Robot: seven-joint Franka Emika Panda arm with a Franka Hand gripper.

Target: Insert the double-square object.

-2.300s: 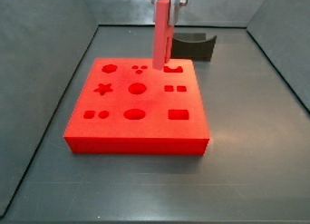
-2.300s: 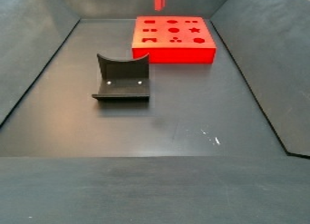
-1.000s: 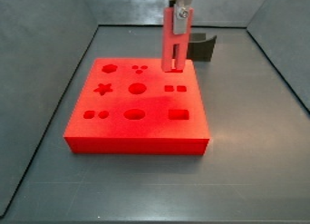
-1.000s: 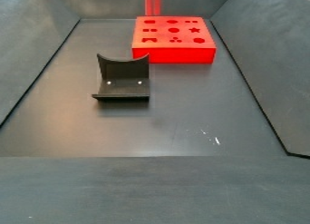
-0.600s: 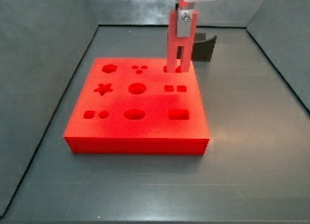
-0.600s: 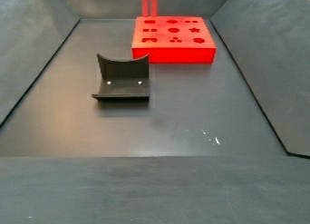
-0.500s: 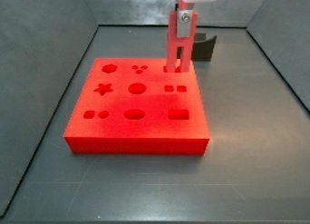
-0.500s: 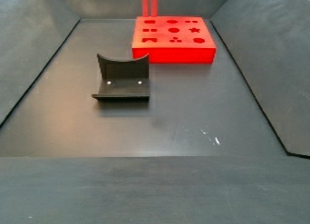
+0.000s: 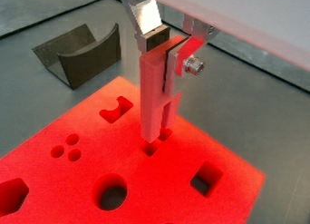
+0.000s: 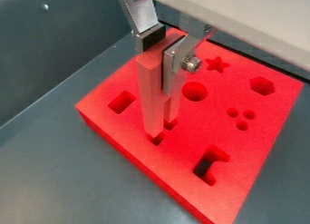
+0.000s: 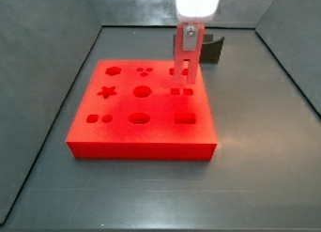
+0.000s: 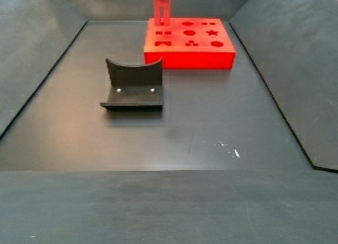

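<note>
My gripper (image 9: pixel 166 46) is shut on the top of the double-square object (image 9: pixel 155 96), a slim red peg held upright. It also shows in a wrist view (image 10: pixel 155 92) and in both side views (image 11: pixel 185 59) (image 12: pixel 162 5). Its two prongs point down at the double-square hole (image 9: pixel 155 142) near one edge of the red block (image 9: pixel 158 187). The prong tips hover a little above that hole (image 10: pixel 157 137). The gripper (image 10: pixel 164 46) hangs over the block (image 11: pixel 141 114).
The block (image 12: pixel 189 45) has several other shaped holes, among them a star, circles and a square. A dark grey curved holder (image 12: pixel 133 85) stands on the dark floor apart from the block, behind it in a side view (image 11: pixel 213 50). Grey walls enclose the floor.
The gripper has carried the peg from above the block's middle towards the double-square hole and lowered it; the prong tips are now just above the block's surface.
</note>
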